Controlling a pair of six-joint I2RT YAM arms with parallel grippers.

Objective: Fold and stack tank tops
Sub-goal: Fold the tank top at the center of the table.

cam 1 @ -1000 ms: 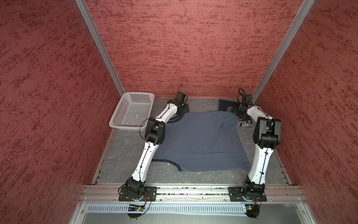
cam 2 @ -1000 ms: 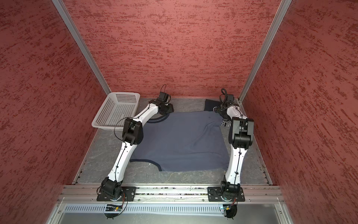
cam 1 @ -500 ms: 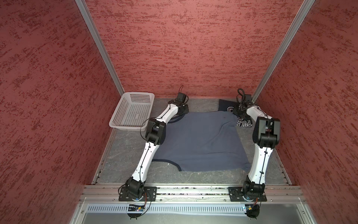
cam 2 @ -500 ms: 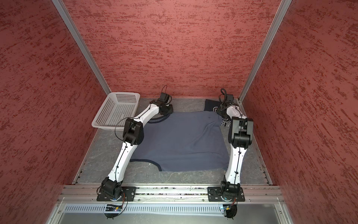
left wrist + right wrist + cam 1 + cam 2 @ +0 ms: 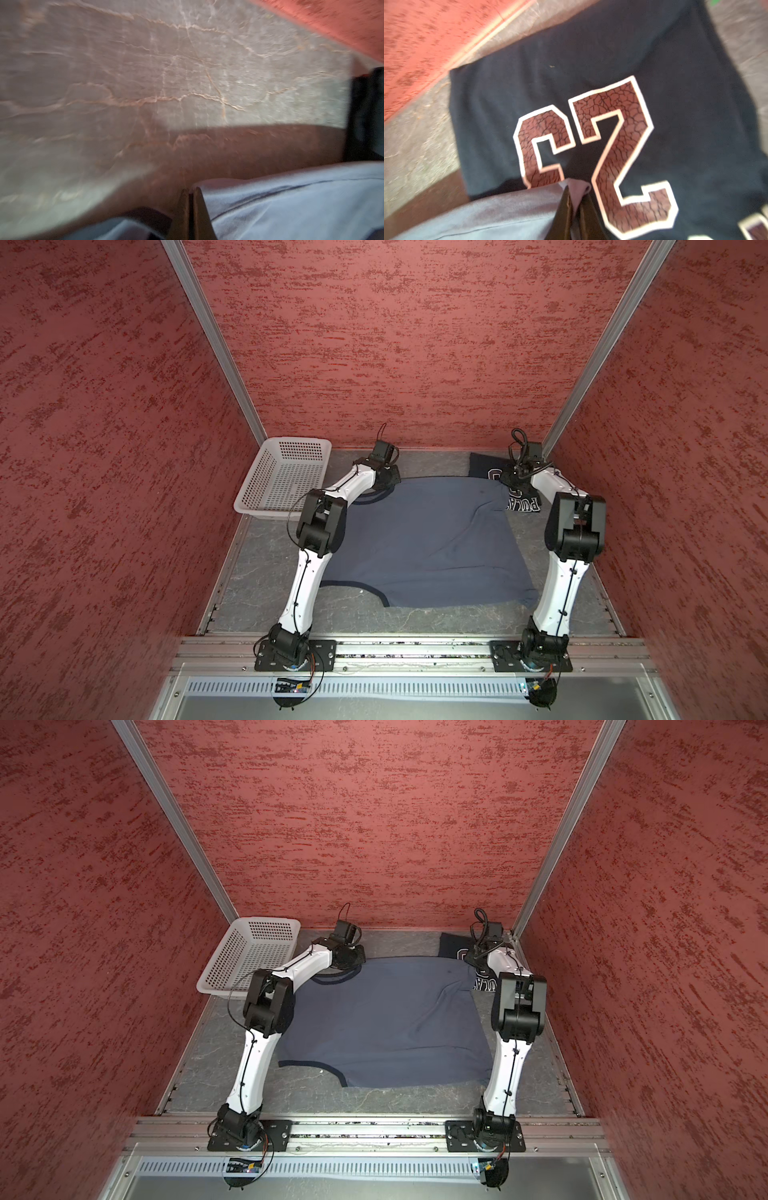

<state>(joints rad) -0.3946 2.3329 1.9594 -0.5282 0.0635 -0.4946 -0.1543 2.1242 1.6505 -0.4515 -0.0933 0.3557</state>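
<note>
Left gripper [image 5: 189, 192] and right gripper [image 5: 576, 197] pinch the far edge of the blue-grey tank top [image 5: 424, 539] spread mid-bench [image 5: 257, 597]; shallow grips may slip, or lifting may drag the navy tank top [image 5: 675, 62] in the far right corner.

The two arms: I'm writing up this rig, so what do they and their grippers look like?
Both the left arm and right arm have white link shells, bulky black joint housings and black base plates. Thin black cables run along the white links, and a cable loop stands off the right wrist. The fingers of the left gripper and right gripper look dark and narrow.
</note>
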